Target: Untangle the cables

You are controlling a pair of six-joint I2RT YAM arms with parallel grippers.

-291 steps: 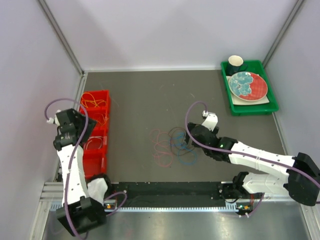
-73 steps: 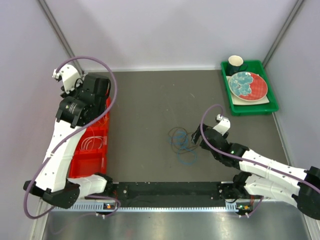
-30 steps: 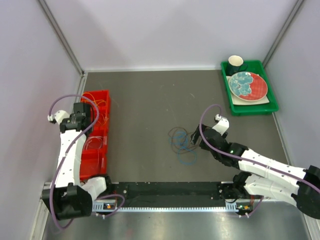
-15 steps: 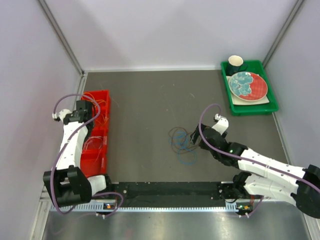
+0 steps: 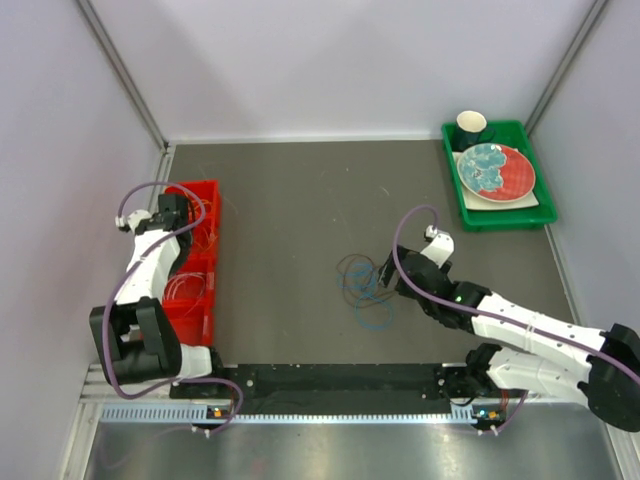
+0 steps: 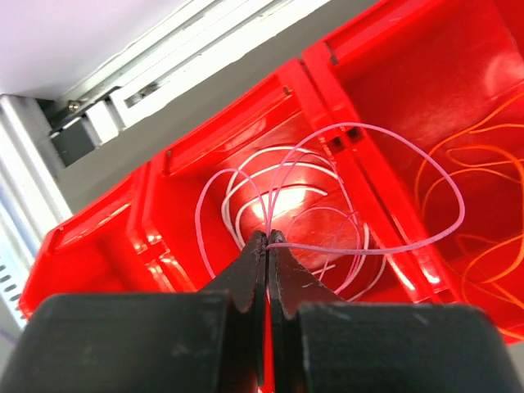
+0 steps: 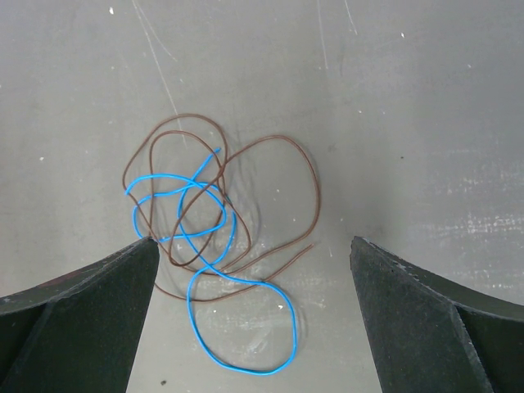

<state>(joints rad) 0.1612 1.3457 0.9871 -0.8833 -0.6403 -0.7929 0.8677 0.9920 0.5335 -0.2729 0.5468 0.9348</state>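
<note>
My left gripper [image 6: 268,237] is shut on a thin pink cable [image 6: 331,248], whose loops hang over the red bin [image 6: 385,49]. Below it a white cable [image 6: 225,214] lies coiled in the middle compartment, with an orange cable [image 6: 426,176] in the one beside it. From the top, that gripper [image 5: 170,214] sits over the bin [image 5: 205,186] at the left. A blue cable [image 7: 293,327] and a dark brown-black cable [image 7: 316,190] lie tangled on the grey table [image 5: 290,200]. My right gripper [image 7: 252,246] hovers open above the tangle [image 5: 362,287], touching nothing.
A green tray [image 5: 500,217] at the back right holds a patterned plate [image 5: 495,170] and a dark cup [image 5: 471,126]. Pale walls close in the left, back and right sides. A black rail [image 5: 340,378] runs along the near edge between the arm bases.
The pink cable, on the table in the oldest frame, now hangs from my left gripper over the bin. In the last second the left arm reached further over the bin; the right arm hardly moved.
</note>
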